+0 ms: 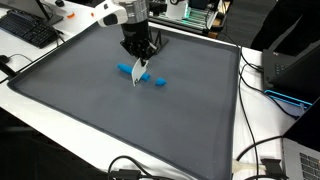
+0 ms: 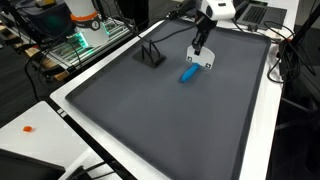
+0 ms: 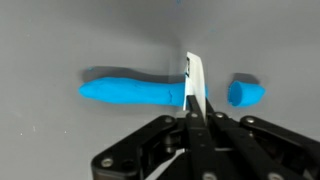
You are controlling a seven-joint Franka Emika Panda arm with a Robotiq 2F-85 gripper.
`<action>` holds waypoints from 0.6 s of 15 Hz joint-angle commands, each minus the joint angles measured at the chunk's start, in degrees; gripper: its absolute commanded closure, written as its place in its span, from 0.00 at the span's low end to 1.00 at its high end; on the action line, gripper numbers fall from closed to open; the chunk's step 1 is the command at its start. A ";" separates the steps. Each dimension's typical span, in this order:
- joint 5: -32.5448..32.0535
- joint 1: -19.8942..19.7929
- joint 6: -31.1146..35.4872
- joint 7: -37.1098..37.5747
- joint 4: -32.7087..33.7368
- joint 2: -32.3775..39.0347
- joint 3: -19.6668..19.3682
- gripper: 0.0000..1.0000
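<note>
My gripper (image 1: 139, 55) is shut on a thin white blade (image 3: 196, 80) that points down onto the grey mat (image 1: 120, 120). In the wrist view the blade stands at the right end of a long blue roll of soft clay (image 3: 130, 92). A short blue piece (image 3: 246, 93) lies apart on the blade's other side. In the first exterior view the blue pieces (image 1: 127, 69) (image 2: 188, 73) lie just under the gripper (image 2: 200, 46), with the small piece (image 1: 160, 83) a little off. The blade tip (image 1: 136, 77) touches or nearly touches the mat.
A small black stand (image 2: 151, 55) sits on the mat away from the gripper. A keyboard (image 1: 30, 30) lies beyond the mat's edge. Cables (image 1: 262, 165) and a dark box (image 1: 295, 70) crowd one side. Electronics (image 2: 85, 35) stand behind.
</note>
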 commanded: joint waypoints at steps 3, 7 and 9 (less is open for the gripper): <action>-0.71 -0.39 1.53 -0.12 -2.47 1.03 -0.16 0.99; -0.88 -0.26 2.00 0.04 -3.02 1.58 -0.21 0.99; -0.81 -0.23 2.00 0.01 -3.05 1.95 -0.16 0.99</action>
